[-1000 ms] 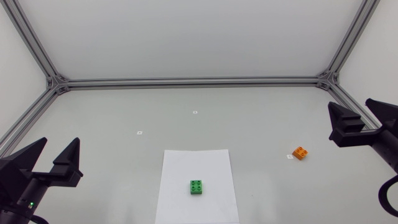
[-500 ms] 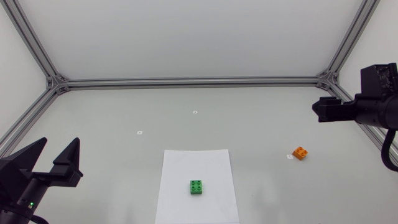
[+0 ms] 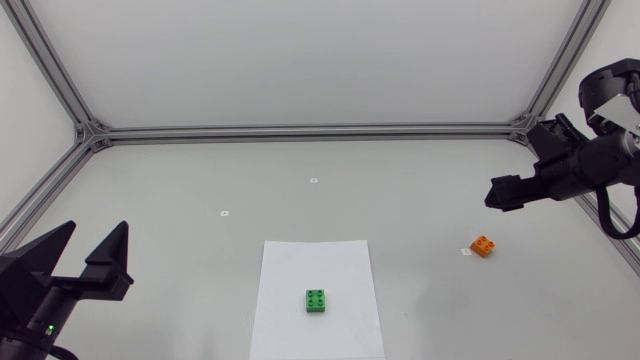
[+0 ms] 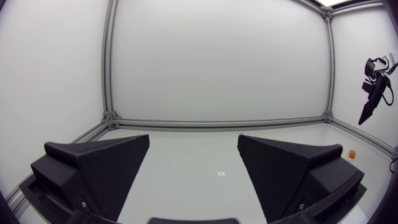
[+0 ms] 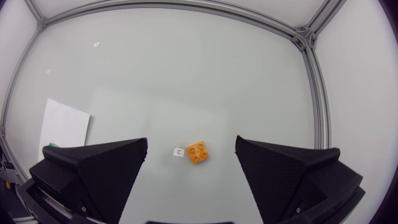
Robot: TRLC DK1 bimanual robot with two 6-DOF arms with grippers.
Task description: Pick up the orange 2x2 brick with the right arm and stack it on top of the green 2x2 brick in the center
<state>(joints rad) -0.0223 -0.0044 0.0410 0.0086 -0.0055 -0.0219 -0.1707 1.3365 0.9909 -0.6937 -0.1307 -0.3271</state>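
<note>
The pale grey desk [image 3: 300, 190] spreads out below me, with a white sheet of paper [image 3: 318, 265] lying at its near middle. My right arm [image 3: 590, 165] comes in from the far right and hangs above the desk. My right claw [image 3: 497, 194] is released, its two fingers spread wide, poised over the desk's right side. My left claw [image 3: 96, 232] sits at the near left corner, likewise released. The green 2x2 brick [image 3: 317, 300] stands on the sheet, toward its near end. The orange 2x2 brick [image 3: 483, 245] lies on the bare desk well to the right of it, below my right claw and apart from its fingers. A small white tag [image 3: 466, 252] lies just left of the orange brick.
</note>
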